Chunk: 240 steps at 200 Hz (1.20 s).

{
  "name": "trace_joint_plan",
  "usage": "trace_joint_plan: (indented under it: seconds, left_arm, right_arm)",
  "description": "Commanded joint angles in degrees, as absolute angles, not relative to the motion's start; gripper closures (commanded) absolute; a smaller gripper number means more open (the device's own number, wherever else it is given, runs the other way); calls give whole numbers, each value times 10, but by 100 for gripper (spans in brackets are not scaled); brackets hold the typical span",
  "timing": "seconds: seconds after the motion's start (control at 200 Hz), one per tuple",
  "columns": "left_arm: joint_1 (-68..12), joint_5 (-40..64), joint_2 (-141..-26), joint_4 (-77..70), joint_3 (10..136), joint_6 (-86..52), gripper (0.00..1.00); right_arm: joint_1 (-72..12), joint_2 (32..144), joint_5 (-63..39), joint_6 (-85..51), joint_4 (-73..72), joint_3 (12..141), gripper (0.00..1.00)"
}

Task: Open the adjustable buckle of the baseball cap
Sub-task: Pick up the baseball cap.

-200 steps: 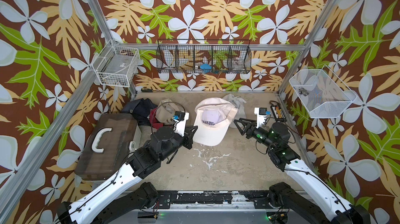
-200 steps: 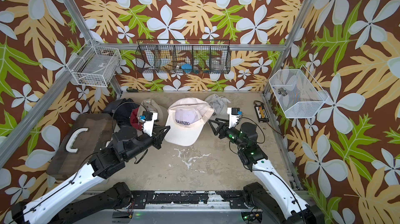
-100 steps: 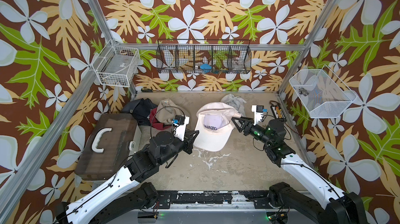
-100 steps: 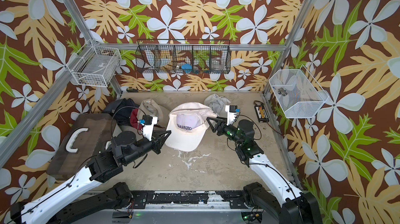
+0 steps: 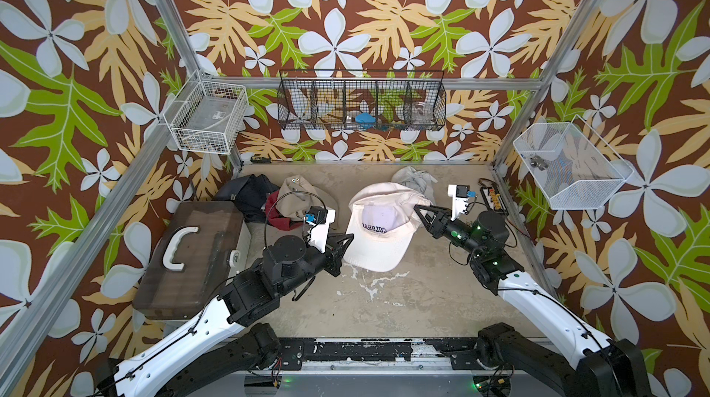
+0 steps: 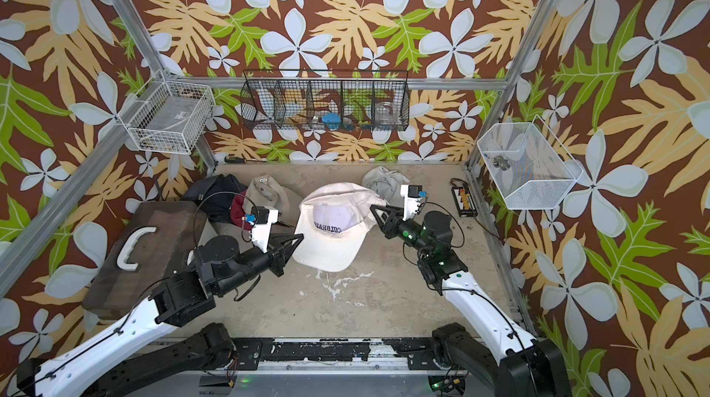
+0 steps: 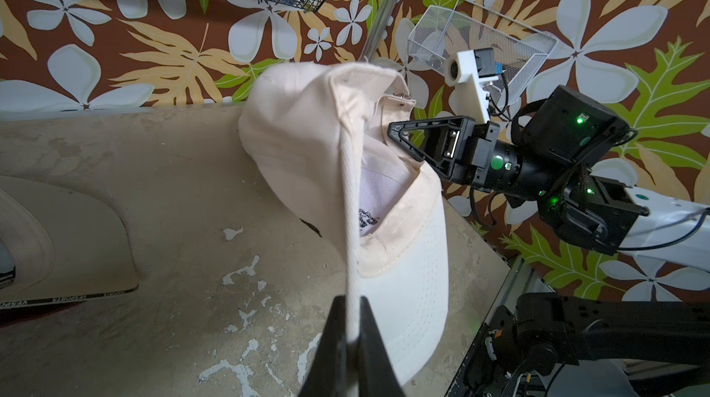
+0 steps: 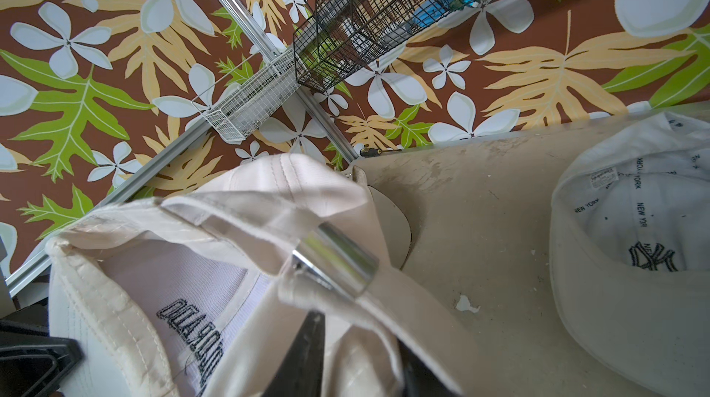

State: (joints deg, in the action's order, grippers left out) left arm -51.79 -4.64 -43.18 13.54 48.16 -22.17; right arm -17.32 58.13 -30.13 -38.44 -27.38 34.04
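In both top views the baseball cap (image 5: 378, 239) is held inside-up above the middle of the table (image 5: 403, 299), between the left gripper (image 5: 349, 238) and the right gripper (image 5: 417, 210). Left wrist view: the left gripper is clenched on the cap's rim (image 7: 351, 222). Right wrist view: the right fingers (image 8: 307, 353) flank the strap (image 8: 359, 341) just beside the metal buckle (image 8: 336, 260), and a firm pinch cannot be confirmed. Risk: pulling strap fabric rather than the buckle would drag the cap and strip the rim from the left jaws.

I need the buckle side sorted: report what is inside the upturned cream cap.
Inside the cream cap is a white lining with dark stitched lettering. The back strap covers part of the interior.
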Motion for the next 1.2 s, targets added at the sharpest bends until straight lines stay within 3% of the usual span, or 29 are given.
trace_joint_plan:
  seconds: [0.0, 0.07, 0.185, 0.646, 0.956, 1.196]
  left_arm:
    - [-521, -36, -431, 136, 477, -225, 100]
    - [-522, -36, -428, 138, 473, -224, 100]
    - [-522, -34, -429, 142, 468, -223, 100]
    - [-532, 6, -450, 147, 444, -204, 100]
    - [-536, 47, -464, 146, 468, -191, 58]
    - [-561, 35, -477, 137, 488, -188, 52]
  right_arm:
    - [-174, 571, -305, -364, -293, 341, 78]
    - [-174, 562, -303, -353, -283, 344, 82]
    - [-174, 550, -306, -334, -273, 347, 97]
    - [-174, 464, -280, -213, -154, 378, 100]
    - [-174, 412, -258, -159, -83, 385, 100]
    - [-175, 386, -265, -147, -58, 377, 100]
